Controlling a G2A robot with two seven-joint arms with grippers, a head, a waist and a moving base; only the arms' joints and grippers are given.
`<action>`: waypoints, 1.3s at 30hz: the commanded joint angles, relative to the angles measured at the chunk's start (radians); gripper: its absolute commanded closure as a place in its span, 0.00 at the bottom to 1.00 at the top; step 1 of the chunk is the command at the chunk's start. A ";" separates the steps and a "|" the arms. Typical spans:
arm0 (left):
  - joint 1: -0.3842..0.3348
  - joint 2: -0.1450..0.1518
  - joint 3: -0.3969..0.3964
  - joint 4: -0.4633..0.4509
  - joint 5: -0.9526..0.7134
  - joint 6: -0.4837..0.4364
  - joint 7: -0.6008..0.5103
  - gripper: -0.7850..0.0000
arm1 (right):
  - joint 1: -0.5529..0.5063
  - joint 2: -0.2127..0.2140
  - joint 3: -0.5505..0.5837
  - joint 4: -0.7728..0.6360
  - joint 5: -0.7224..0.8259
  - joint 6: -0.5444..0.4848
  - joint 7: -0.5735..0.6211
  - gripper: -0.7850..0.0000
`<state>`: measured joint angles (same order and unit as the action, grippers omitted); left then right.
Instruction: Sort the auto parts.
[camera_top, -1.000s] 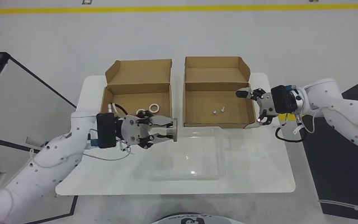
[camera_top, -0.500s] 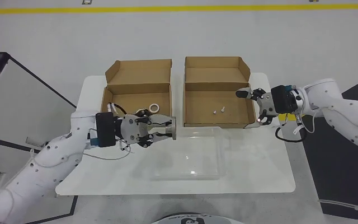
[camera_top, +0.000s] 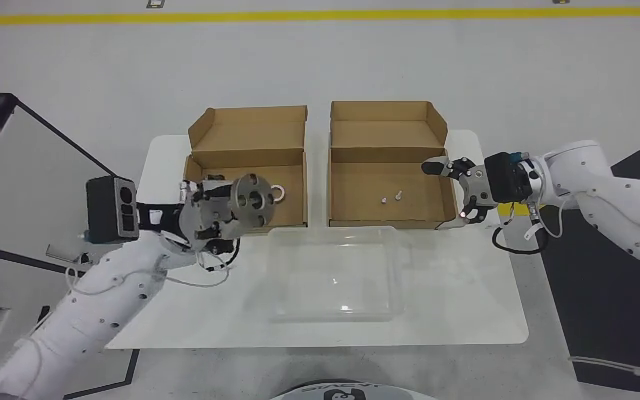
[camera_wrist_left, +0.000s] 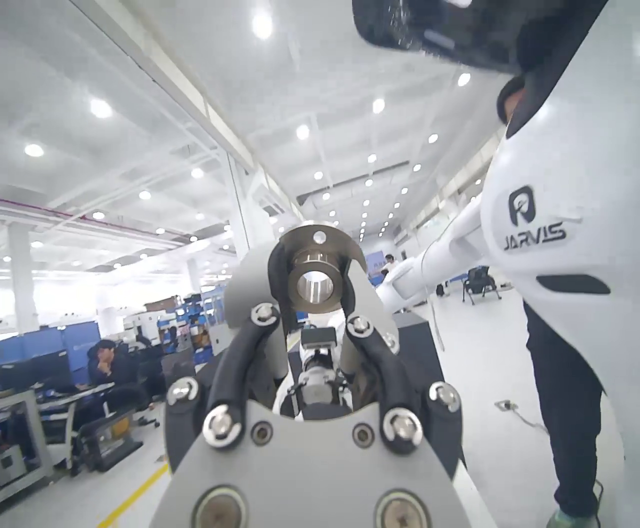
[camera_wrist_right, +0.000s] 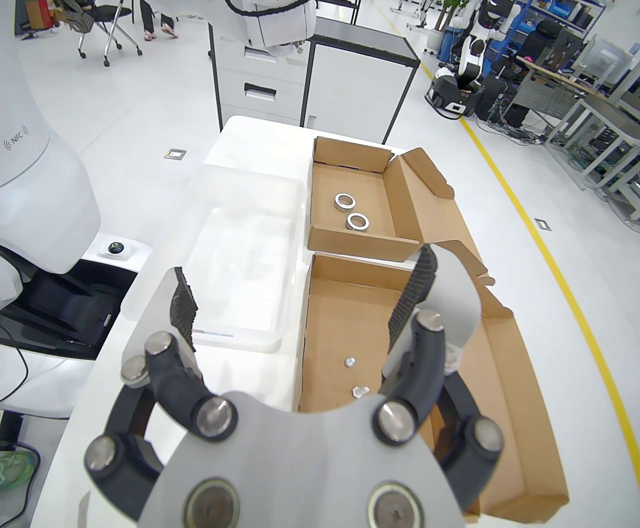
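Observation:
My left gripper (camera_top: 240, 205) is tilted upward over the front of the left cardboard box (camera_top: 240, 176), shut on a metal flanged bushing (camera_top: 251, 196). In the left wrist view the bushing (camera_wrist_left: 314, 282) sits between the fingers with its bore facing the camera. Two metal rings (camera_wrist_right: 344, 201) lie in that left box (camera_wrist_right: 372, 180). Two small bolts (camera_top: 390, 197) lie in the right box (camera_top: 380, 172). My right gripper (camera_top: 447, 193) hangs open and empty at that box's right wall; its wrist view shows the bolts (camera_wrist_right: 349, 361) below the right gripper (camera_wrist_right: 300, 295).
A clear plastic tray (camera_top: 335, 272) lies on the white table (camera_top: 460, 300) in front of both boxes, also seen as the tray (camera_wrist_right: 240, 260). Both boxes have raised back flaps. A grey cabinet (camera_wrist_right: 310, 80) stands beyond the table's far end.
My left arm has pulled back from the tray's left edge and swung its gripper upward, so the held bushing now faces up over the left box. The right arm has not moved.

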<state>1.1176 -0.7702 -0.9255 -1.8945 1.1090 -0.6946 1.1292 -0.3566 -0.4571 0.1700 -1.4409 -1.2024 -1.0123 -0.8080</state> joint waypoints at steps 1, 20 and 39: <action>-0.003 -0.010 0.014 -0.018 -0.008 0.027 0.024 1.00 | 0.000 0.000 0.000 0.000 0.000 0.000 0.000 0.00; -0.019 -0.065 0.029 -0.116 -0.178 0.110 0.107 1.00 | 0.000 0.000 0.000 0.000 0.000 0.000 0.000 0.00; 0.038 -0.058 -0.050 -0.013 0.028 0.014 0.011 1.00 | 0.000 0.000 0.000 0.000 0.000 0.000 0.000 0.00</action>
<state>1.1539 -0.8288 -0.9731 -1.9069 1.1304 -0.6767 1.1436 -0.3566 -0.4571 0.1700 -1.4409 -1.2024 -1.0123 -0.8080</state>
